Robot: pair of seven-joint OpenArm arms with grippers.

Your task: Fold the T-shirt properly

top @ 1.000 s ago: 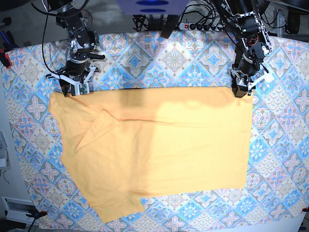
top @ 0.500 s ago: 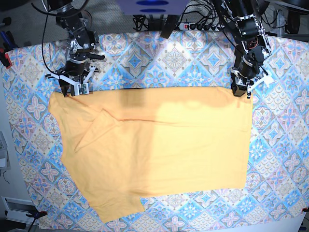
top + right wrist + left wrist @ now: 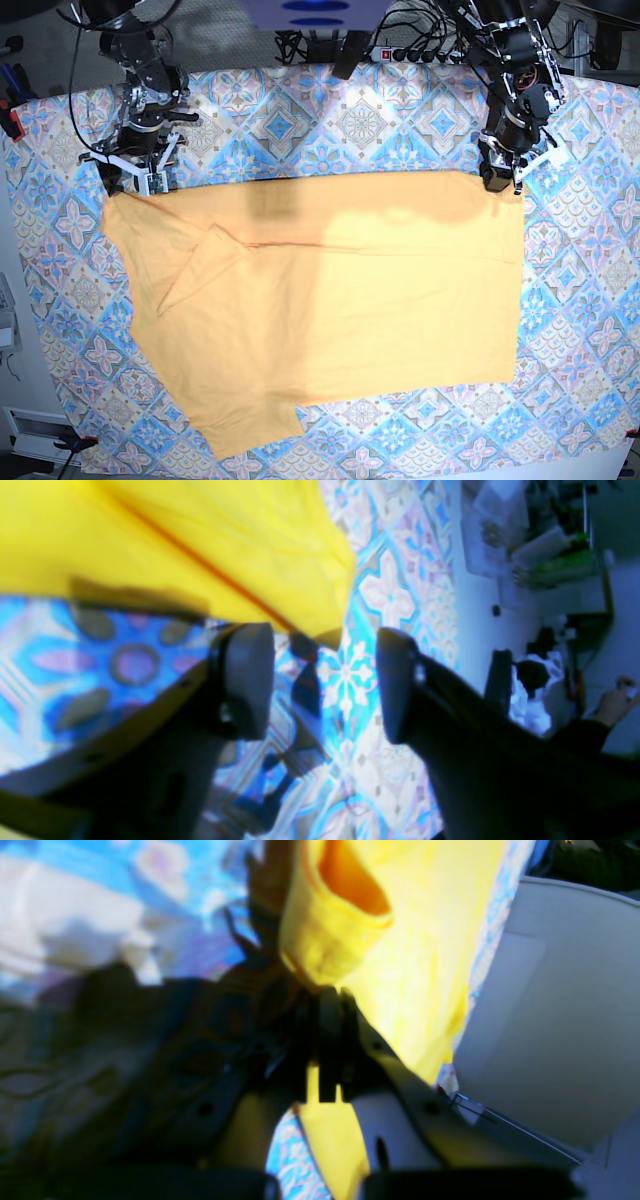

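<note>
The yellow-orange T-shirt (image 3: 330, 310) lies spread flat on the blue-pink tile-patterned tablecloth (image 3: 400, 130), one sleeve folded inward at the left (image 3: 200, 265). My left gripper (image 3: 497, 182) is at the shirt's far right corner. In the left wrist view it (image 3: 327, 1000) is shut on a bunched hem of the shirt (image 3: 340, 940). My right gripper (image 3: 130, 182) is at the far left corner. In the right wrist view it (image 3: 320, 680) is open over the cloth, and the shirt's corner (image 3: 327, 625) lies just ahead, between the fingertips (image 3: 247, 680), untouched.
A power strip and cables (image 3: 410, 52) run along the table's left edge. A red clamp (image 3: 10, 120) sits at the left edge. Off the table's side there is a white surface (image 3: 550, 1015), and cluttered shelves (image 3: 545, 555) show in the right wrist view.
My right gripper has moved left and a little back along the shirt's top edge. My left gripper has closed on the right corner.
</note>
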